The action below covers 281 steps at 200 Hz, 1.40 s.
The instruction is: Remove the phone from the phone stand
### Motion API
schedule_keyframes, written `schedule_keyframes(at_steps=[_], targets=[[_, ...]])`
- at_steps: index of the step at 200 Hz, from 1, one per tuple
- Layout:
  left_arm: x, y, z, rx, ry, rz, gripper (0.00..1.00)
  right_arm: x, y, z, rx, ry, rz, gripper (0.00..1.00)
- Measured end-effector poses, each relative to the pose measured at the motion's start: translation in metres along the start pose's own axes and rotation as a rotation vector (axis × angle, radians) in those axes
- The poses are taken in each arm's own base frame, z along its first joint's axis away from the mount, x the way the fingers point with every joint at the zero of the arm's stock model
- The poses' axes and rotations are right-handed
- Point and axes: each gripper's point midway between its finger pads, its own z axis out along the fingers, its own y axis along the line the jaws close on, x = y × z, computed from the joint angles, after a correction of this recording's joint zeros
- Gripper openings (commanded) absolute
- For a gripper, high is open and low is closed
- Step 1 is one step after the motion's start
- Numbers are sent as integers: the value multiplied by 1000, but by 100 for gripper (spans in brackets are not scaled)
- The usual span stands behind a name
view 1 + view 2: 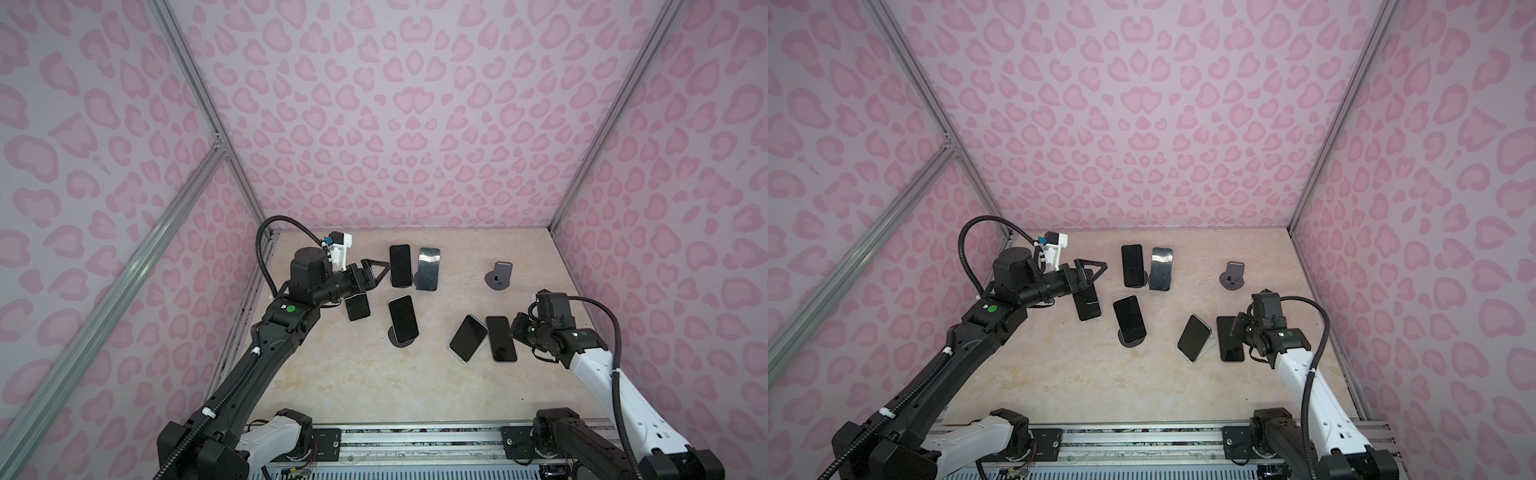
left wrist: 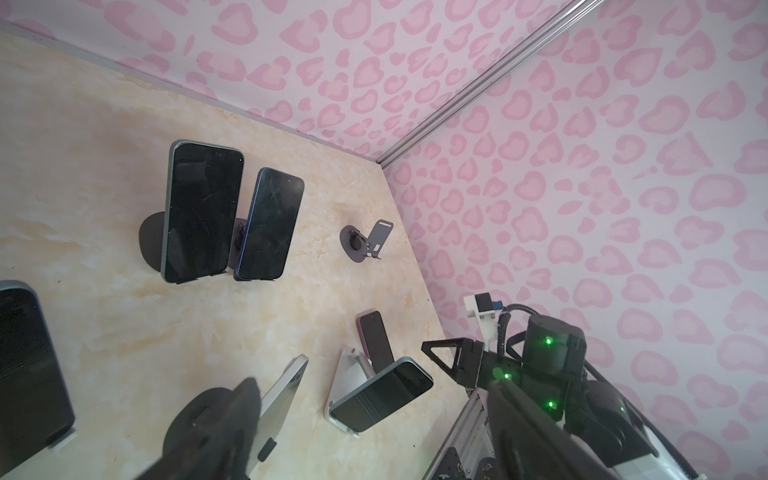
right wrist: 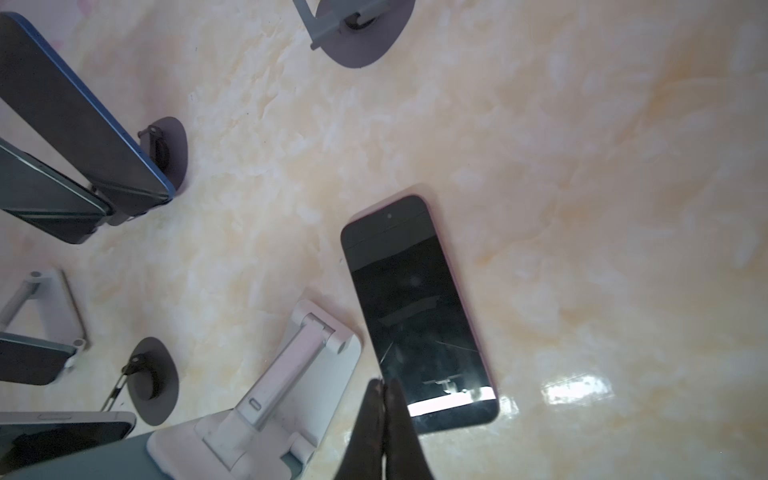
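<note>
Though top views hide its tips, the wrist view shows right end effector [image 3: 383, 386] together.

Pink spotted walls [image 1: 415, 124] enclose a beige marbled tabletop [image 1: 353, 382]. Aluminium struts [image 1: 200, 95] rise at both far corners.

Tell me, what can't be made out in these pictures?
- Leftmost phone: in both top views the left arm covers its top end.
- Right hand: shut in the right wrist view; top views too dark to show its fingers.
- Corner phone: right wrist view, cut off by the frame edge.
</note>
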Motion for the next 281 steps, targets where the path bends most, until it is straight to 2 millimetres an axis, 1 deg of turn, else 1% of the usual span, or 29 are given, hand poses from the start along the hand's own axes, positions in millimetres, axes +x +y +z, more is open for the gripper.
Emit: schedule_keyframes(at_steps=[23,53,81,98,138,162,190,243,281], targets=[[-3,2,-3,-10,-13,5,89,21,-1,7,-71,12,45,0],[-13,2,-14,-28,-62,20,88,35,3,22,-117,51,55,0],[-16,5,-15,-44,-77,18,88,53,13,31,-172,65,62,0],[-18,7,-16,-51,-84,17,88,64,11,37,-180,78,86,0],[-18,12,-15,-63,-82,7,88,63,12,43,-186,51,112,0],[-19,13,-16,-66,-83,5,88,70,14,49,-186,74,109,0],[-20,14,-16,-69,-87,0,88,72,17,56,-187,79,113,0],[-21,16,-17,-71,-90,-8,88,67,13,63,-156,46,143,0],[-21,16,-17,-71,-89,-10,88,75,4,70,-132,59,153,0]])
